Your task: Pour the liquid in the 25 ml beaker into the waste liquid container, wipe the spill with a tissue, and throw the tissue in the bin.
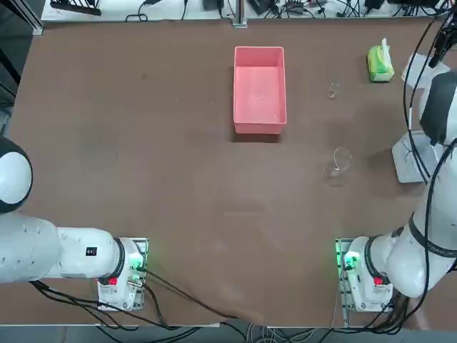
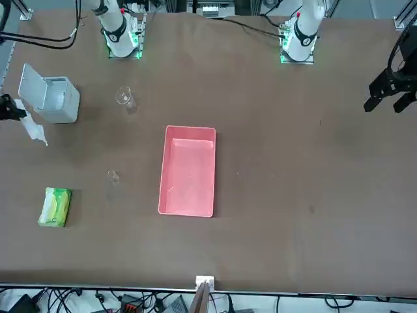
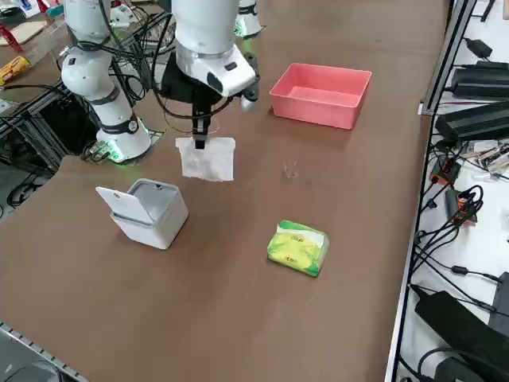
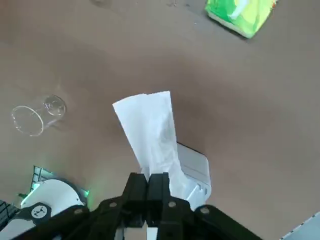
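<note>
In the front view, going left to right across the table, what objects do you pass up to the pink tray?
tissue held by the right gripper → waste liquid container → tissue pack → 25 ml beaker → larger beaker

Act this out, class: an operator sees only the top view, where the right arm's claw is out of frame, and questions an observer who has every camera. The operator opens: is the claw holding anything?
Observer: Yes. The right claw is shut on the tissue, which hangs below it.
Operator: Is it over the bin?
Observer: Not quite, as far as I can tell. In the right side view the tissue hangs beside the bin, on the side toward the tissue pack.
Operator: Is the bin open?
Observer: Yes. Its lid is flipped up, so the opening is uncovered.
</note>
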Controlling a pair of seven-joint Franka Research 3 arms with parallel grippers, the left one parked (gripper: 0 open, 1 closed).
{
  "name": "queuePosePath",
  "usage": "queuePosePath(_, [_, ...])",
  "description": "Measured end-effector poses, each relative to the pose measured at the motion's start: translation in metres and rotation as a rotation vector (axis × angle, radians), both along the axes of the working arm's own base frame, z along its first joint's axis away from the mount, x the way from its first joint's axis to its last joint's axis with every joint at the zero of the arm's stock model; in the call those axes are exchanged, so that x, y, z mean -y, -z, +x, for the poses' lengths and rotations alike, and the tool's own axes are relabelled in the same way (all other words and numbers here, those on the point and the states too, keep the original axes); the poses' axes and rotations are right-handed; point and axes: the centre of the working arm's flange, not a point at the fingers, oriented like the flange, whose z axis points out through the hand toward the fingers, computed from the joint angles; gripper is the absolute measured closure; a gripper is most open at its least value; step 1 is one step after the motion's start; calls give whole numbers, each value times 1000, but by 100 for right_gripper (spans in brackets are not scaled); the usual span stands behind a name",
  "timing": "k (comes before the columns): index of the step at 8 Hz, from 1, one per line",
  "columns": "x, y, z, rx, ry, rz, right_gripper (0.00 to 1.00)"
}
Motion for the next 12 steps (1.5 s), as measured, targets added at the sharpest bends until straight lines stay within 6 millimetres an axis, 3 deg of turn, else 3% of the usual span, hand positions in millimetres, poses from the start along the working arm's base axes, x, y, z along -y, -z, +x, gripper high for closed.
queuePosePath(4, [-18, 1, 6, -1, -13, 0, 98])
queuePosePath(6, [-18, 18, 1, -28, 13, 39, 98])
queuePosePath(9, [12, 48, -29, -48, 44, 63, 98])
queuePosePath(12, [14, 56, -65, -12, 78, 88, 98])
